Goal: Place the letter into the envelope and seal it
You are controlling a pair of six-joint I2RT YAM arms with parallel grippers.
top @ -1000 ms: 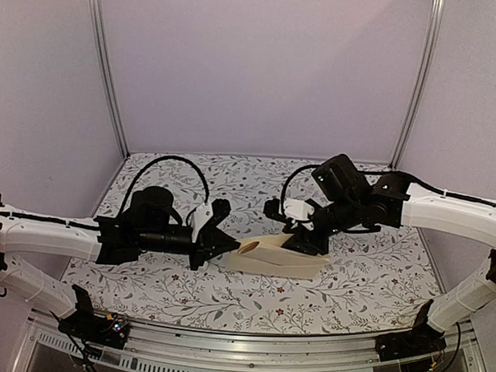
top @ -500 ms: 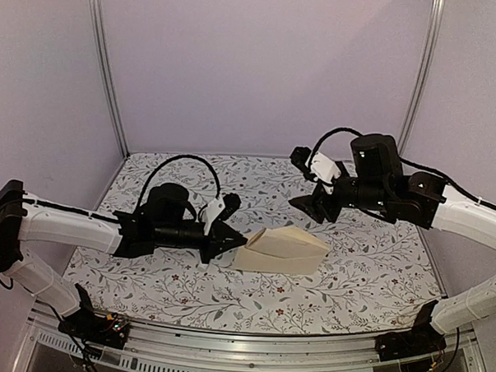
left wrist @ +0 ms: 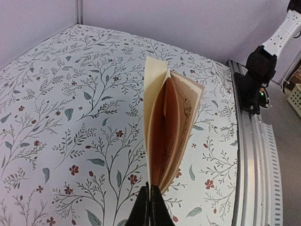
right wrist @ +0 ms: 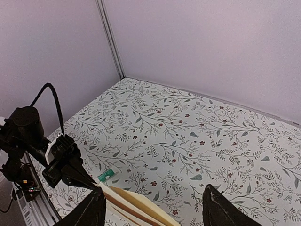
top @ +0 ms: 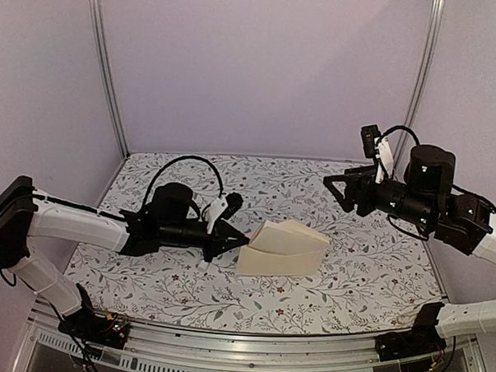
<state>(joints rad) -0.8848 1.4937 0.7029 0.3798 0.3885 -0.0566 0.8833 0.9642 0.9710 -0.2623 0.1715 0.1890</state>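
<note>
The cream envelope [top: 282,247] stands on its edge at the table's middle, its walls spread apart. In the left wrist view the envelope [left wrist: 151,94] is seen edge-on, and the tan letter [left wrist: 187,107] with its dark printed border sits inside it. My left gripper [top: 241,235] is shut on the envelope's left edge, its fingertips pinched together [left wrist: 150,205]. My right gripper [top: 340,194] is open and empty, raised well above and to the right of the envelope. The envelope's top edge [right wrist: 134,203] shows low between the right gripper's fingers [right wrist: 154,190].
A small green and white tag [right wrist: 106,175] lies on the floral tablecloth [top: 368,274] beside the left gripper [right wrist: 66,162]. Metal frame posts [top: 105,64] and purple walls close in the back and sides. A metal rail [left wrist: 256,155] runs along the near edge.
My right gripper let go of the envelope, rose and drew back to the right. The left gripper kept its hold and the envelope now stands more upright.
</note>
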